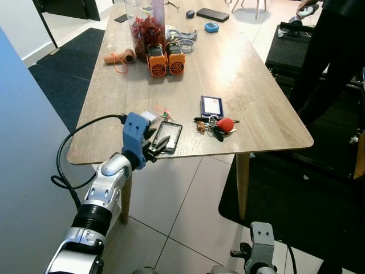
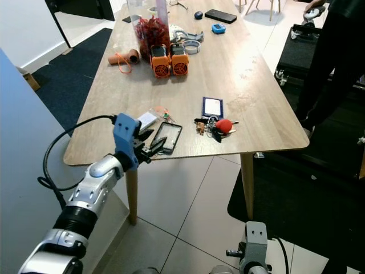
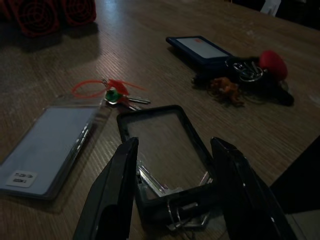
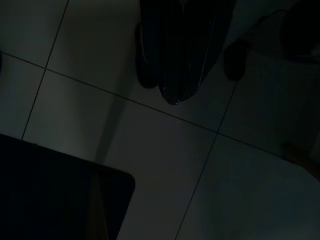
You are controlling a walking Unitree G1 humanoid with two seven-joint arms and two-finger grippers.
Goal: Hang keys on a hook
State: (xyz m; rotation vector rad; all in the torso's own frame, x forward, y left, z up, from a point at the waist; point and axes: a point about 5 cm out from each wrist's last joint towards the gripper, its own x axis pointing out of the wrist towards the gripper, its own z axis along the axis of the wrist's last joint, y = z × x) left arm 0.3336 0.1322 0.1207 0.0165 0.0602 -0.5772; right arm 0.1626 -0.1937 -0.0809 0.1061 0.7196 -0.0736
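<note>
Left tool [image 1: 161,144] released, fingers straddling black card holder [image 1: 169,136] at surface [image 1: 268,108] near edge; keys [image 1: 218,127] at 3 o'clock, bare wood between. Right tool [image 4: 177,55] clenched, idle.

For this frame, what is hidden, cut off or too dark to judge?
- Hook: nothing in the head views can be made out as one.
- Key bunch: single keys too small in the head views, dim in the left wrist view.
- Right gripper: right wrist view too dark to tell its fingers apart.
- Person: cut off by the head views' top edge.
</note>
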